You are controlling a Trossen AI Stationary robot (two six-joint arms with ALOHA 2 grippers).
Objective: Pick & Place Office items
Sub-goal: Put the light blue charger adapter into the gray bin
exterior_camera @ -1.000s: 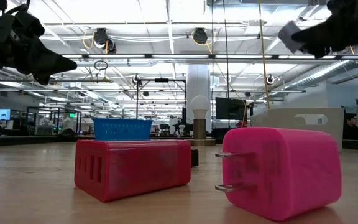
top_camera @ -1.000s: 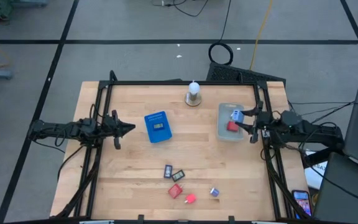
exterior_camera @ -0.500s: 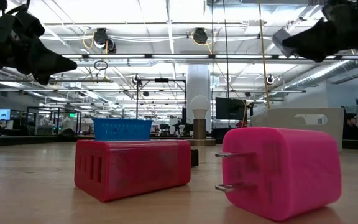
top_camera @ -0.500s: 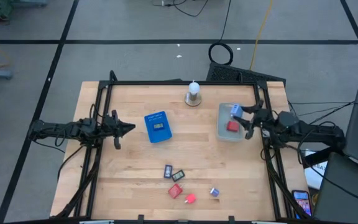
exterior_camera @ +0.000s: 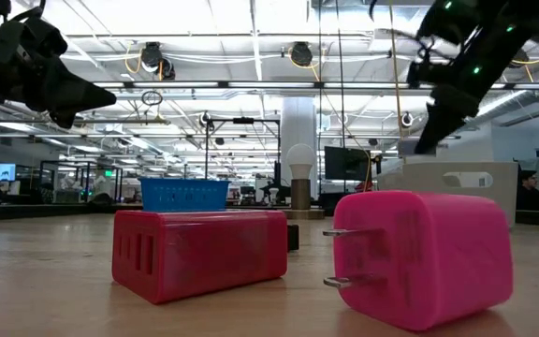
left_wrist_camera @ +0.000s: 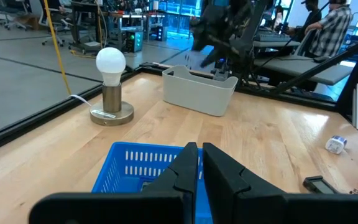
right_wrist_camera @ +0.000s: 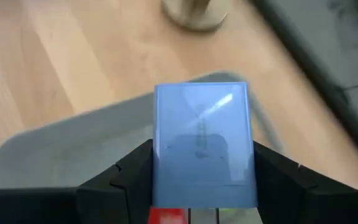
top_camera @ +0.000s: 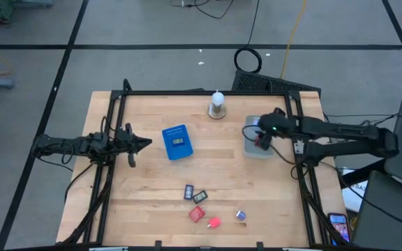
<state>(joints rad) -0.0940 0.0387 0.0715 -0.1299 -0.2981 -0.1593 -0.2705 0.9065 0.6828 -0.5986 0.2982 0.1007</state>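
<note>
My right gripper is shut on a light blue block above the grey bin at the table's right; it also shows in the low view. A red piece lies in the bin below the block. My left gripper waits shut and empty at the table's left, beside the blue basket. Loose items rest on the table near its front edge: two dark pieces, a red block, a pink plug and a small purple piece. My right gripper pinches the light blue block by its two opposite sides between its two fingers. The fingers slant down from the table's right. The block is lifted clear, over the grey bin's opening.
A white bulb on a round base stands at the far middle. A black frame rail runs along the table's edges. In the low view the red block and pink plug lie close to the camera. People sit in the room beyond.
My right gripper has reached toward the table's left, out over the grey bin, and has tipped from about level to pointing down. It carries the light blue block with it, still shut on it.
</note>
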